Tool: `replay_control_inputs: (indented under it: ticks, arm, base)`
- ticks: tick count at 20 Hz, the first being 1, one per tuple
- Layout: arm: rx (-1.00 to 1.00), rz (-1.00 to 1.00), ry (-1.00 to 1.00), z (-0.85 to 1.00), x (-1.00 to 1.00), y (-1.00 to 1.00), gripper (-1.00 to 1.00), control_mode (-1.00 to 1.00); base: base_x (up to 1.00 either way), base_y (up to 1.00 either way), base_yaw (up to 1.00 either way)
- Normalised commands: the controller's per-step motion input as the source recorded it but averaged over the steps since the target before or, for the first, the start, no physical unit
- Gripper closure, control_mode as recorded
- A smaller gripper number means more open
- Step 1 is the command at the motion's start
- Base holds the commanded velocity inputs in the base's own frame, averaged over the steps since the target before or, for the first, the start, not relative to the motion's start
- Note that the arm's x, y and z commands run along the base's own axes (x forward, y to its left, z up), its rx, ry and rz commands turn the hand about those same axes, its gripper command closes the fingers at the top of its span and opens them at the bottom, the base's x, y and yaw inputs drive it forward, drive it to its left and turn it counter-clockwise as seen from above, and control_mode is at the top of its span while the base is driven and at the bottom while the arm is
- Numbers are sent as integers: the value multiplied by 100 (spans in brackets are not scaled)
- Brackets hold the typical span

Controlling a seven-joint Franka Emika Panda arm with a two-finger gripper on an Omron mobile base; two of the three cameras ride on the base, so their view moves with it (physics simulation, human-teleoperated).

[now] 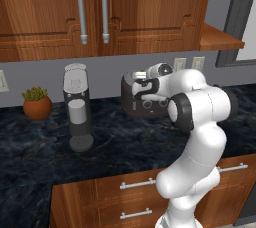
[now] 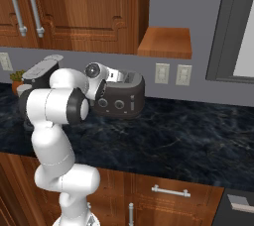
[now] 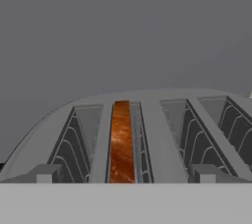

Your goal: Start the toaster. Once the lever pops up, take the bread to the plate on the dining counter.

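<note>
1. The toaster (image 2: 121, 96) sits on the black marbled counter (image 2: 188, 141) against the grey wall: squat, dark grey and rounded, with a silver top.
2. The right base view gives its front face clean, with two round knobs and the lever (image 2: 133, 103) as a small pale tab in a vertical slot at the right of them.
3. From the left base view the white arm crosses in front of the toaster (image 1: 142, 97), so only its left end and a strip of the front show.
4. The coffee machine (image 1: 77, 107) and a potted plant (image 1: 36, 103) stand to the toaster's left there.
5. The hand view looks straight along the silver top (image 3: 147, 120) and into the slots.
6. The bread (image 3: 121, 144) stands down in the second slot from the left, brown crust edge up.
7. The gripper (image 3: 123, 175) hovers right over the toaster, jaws spread wide, holding nothing.
</note>
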Motion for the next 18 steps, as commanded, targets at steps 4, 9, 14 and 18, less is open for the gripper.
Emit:
replay_control_inputs:
  ticks: [4,9,14,18]
  arm:
    - [0,0,0,-12,10,0,-100,-100]
    - [0,0,0,-13,11,0,-100,-100]
    - [0,0,0,-4,8,0,-100,-100]
    - [0,0,0,0,6,0,-100,-100]
  base:
    - [0,0,0]
    - [0,0,0]
    - [0,0,0]
    - [0,0,0]
